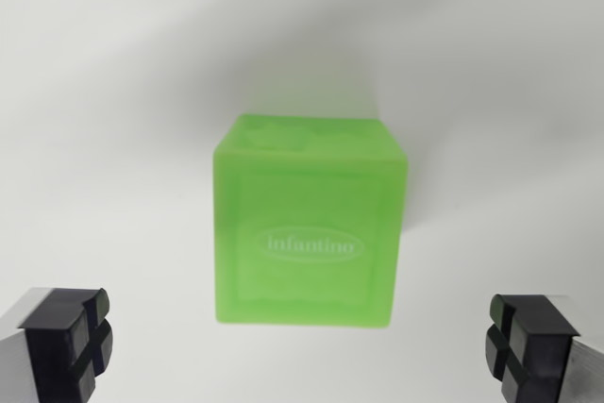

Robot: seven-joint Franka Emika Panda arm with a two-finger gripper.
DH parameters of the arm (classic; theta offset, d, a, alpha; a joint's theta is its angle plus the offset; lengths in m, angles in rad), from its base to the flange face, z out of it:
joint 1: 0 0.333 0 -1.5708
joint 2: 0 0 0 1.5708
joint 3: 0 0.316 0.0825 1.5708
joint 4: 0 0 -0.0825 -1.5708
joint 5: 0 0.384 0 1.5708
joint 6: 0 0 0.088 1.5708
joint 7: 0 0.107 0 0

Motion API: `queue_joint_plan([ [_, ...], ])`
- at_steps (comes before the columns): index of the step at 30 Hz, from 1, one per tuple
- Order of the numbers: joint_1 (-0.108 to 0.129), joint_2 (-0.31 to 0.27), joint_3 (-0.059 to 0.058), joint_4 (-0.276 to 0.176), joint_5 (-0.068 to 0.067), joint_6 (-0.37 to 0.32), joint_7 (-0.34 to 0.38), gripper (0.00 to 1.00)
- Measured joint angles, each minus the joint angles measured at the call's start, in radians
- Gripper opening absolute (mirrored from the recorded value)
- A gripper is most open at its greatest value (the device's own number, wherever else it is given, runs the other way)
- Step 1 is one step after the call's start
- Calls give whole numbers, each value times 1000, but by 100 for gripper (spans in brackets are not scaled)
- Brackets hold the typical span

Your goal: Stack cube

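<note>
A translucent green cube (pixel 310 224) sits on the plain white worktop (pixel 113 92), roughly in the middle of the wrist view and a little toward the far side of the two fingers. Its near face carries a raised oval with the word "infantino" (pixel 313 246), and its top face has a shallow moulded recess near the far left corner. A soft shadow spreads over the worktop behind and to the right of it.

The gripper (pixel 302 346) is spread wide, holding nothing. One of the dark padded fingers (pixel 71 332) shows at the wrist view's left lower corner and the other at the right lower corner, each well apart from the cube. The cube lies between their lines but beyond the tips, so neither pad touches it.
</note>
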Motion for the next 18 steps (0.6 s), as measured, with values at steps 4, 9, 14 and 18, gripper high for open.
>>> queue_joint_plan([
  [4,4,36,-5,6,-3,31,3,100],
  [9,11,79,-13,14,-4,66,4,100],
  [14,19,119,-21,25,-4,95,5,100],
  [18,23,139,-25,30,-4,111,5,100],
])
